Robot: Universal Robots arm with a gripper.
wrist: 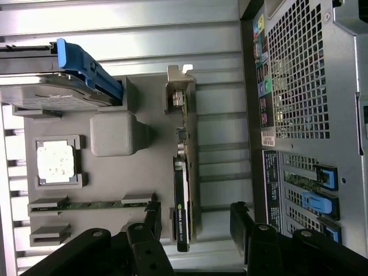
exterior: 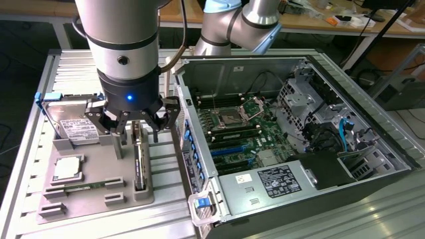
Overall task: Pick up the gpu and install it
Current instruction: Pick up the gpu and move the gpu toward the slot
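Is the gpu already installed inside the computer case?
No, the gpu stands edge-on in the gray tray, outside the computer case.

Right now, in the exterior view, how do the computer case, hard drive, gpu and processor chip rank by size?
1. Computer case.
2. Hard drive and gpu: unsure, the gpu stands edge-on, long but thin.
3. Processor chip, smallest.

**Robotics lab for PC assembly**

An industrial robot arm (exterior: pixel 124 47) stands over a slotted aluminium table (exterior: pixel 66 69) bearing an open computer case (exterior: pixel 249 196) and a grey parts fixture (exterior: pixel 99 164) holding the gpu (exterior: pixel 138 159); cluttered wooden workbenches (exterior: pixel 398 27) line the background.
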